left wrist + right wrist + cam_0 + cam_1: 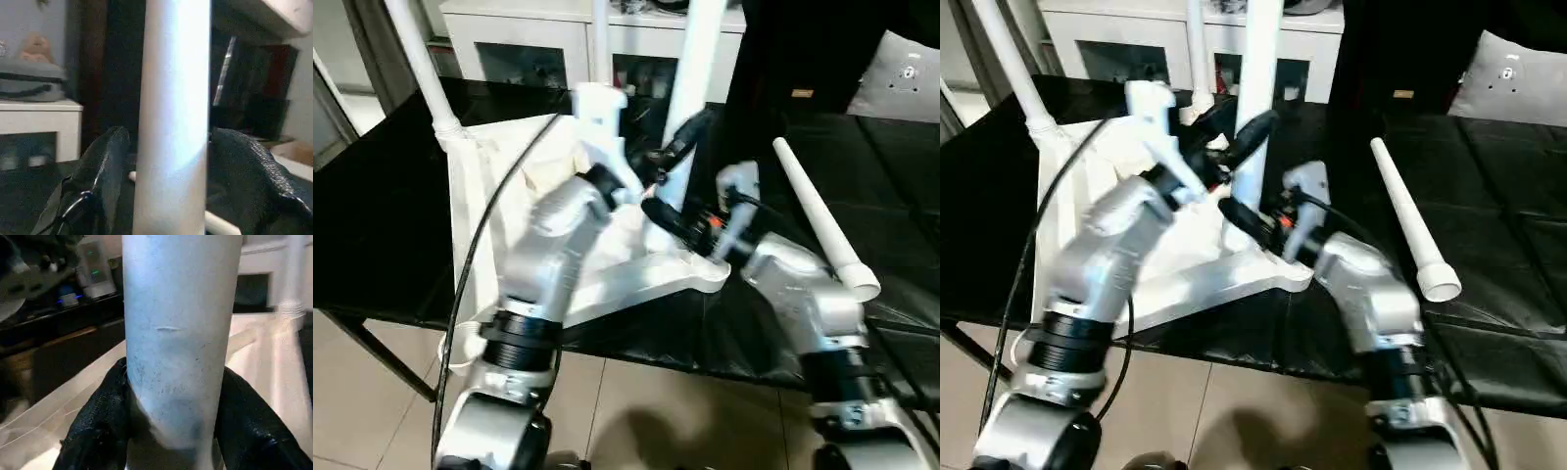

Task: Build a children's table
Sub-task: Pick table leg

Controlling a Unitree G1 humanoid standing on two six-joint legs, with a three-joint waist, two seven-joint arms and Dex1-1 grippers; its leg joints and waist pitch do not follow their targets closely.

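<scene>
The children's table lies upside down on the black worktable, its white top (636,279) ribbed side up. Two legs stand in its far sockets, one at the far left (431,88) and one at the back (599,39). A third leg (697,69) stands upright at the near right corner. My right gripper (176,377) is shut on this leg low down, both fingers pressed against it. Higher up, my left gripper (173,137) straddles the same leg, open, with a gap at one finger (110,166). A loose leg (822,220) lies on the worktable to the right.
The black worktable (372,235) ends just in front of the white top, with tiled floor below. A white cabinet (509,39) stands behind. A grey cushion (901,78) sits at the far right. A black cable (480,245) hangs along my left forearm.
</scene>
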